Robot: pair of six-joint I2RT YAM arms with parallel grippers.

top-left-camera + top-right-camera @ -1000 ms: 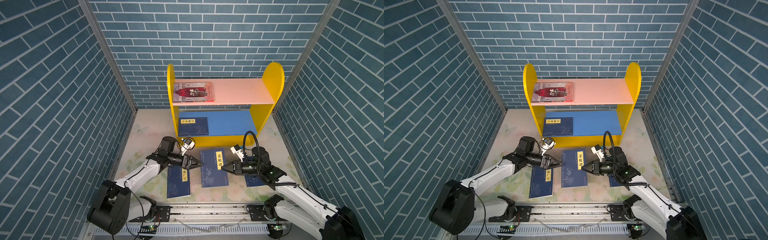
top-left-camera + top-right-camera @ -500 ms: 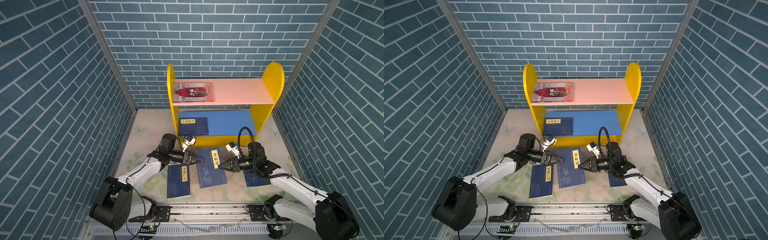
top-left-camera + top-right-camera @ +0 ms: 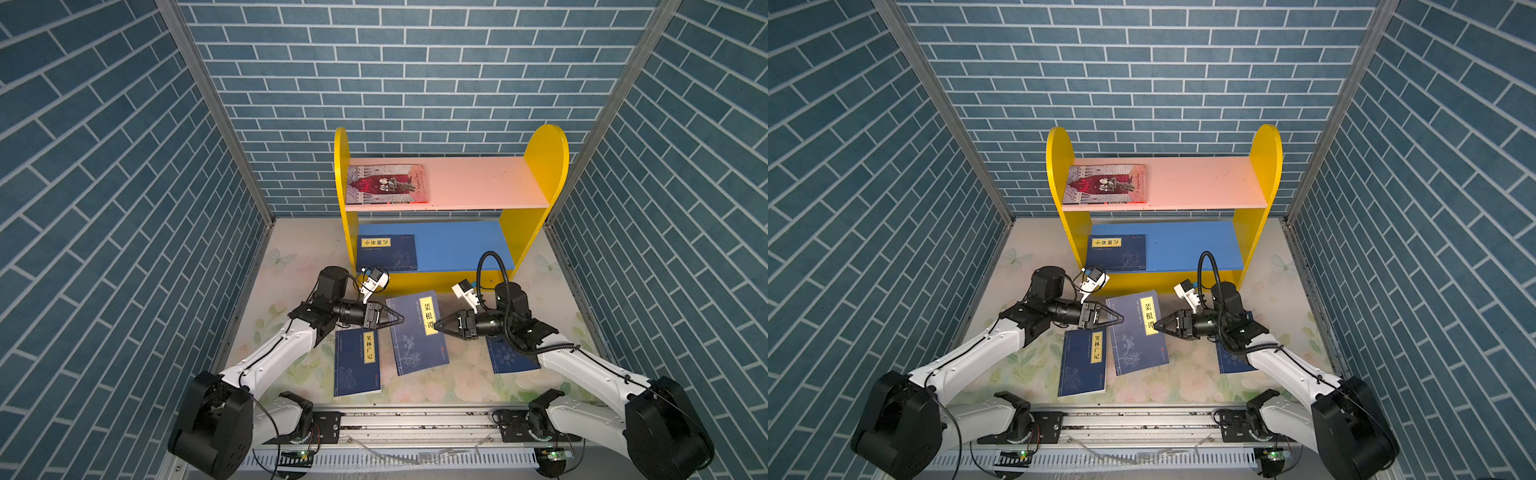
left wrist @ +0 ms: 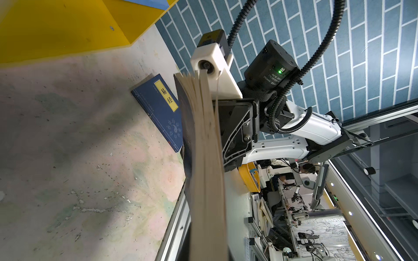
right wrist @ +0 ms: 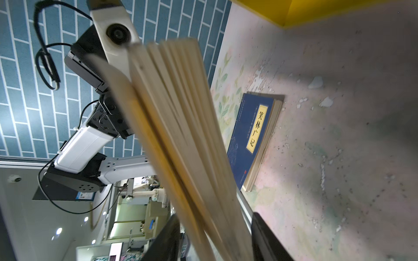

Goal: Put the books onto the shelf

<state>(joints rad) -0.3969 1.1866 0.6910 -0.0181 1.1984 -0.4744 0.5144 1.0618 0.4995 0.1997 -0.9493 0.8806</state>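
**Left end effector [image 3: 401, 319] pinches the middle book [image 3: 411, 345]; right end effector [image 3: 437, 323] stands spread**

In both top views the left end effector [image 3: 1121, 319] is pressed together on the left edge of the middle book [image 3: 1133, 340]. The right end effector [image 3: 1156, 326] points at that book's right edge, beside its yellow label. The book sits between the two arms, just near of the shelf [image 3: 545, 166]. A grey-and-red book [image 3: 386, 185] lies flat at the left end of the pink upper board [image 3: 478, 187]. A navy book [image 3: 386, 251] lies at the left end of the blue lower board [image 3: 457, 245]. On the bench [image 3: 461, 384] a second navy book [image 3: 357, 361] lies just left of the held one. A third navy book [image 3: 509, 357] lies to the right, partly under the right arm.

The left wrist view looks along the middle book's pale page edges [image 4: 208, 158]. Its dark cover faces the bench [image 4: 67, 180] and is clear of it. Beyond it the third navy book [image 4: 158, 106] lies flat near the shelf's yellow base [image 4: 56, 29].

In the right wrist view the two dark fingers [image 5: 269, 241] stand apart, with the fanned pages of the middle book [image 5: 181, 135] between them. Whether they touch the pages I cannot tell. The second navy book [image 5: 248, 135] lies flat on the bench [image 5: 339, 158].
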